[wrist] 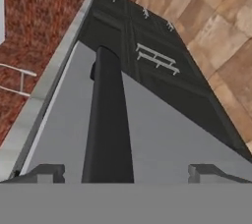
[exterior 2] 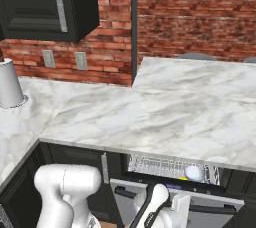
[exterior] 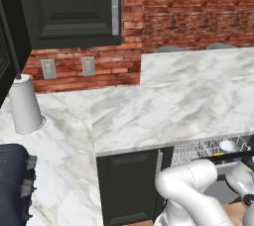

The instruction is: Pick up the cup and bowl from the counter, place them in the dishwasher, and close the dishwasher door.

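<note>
Black door bar (wrist: 107,120) between wide-apart jaws

- The white arm (exterior 2: 67,192) bends low, its elbow folded in front of the base.
- The gripper (wrist: 126,173) has its jaws wide apart, with the black door bar between the fingertips (wrist: 49,173).
</note>
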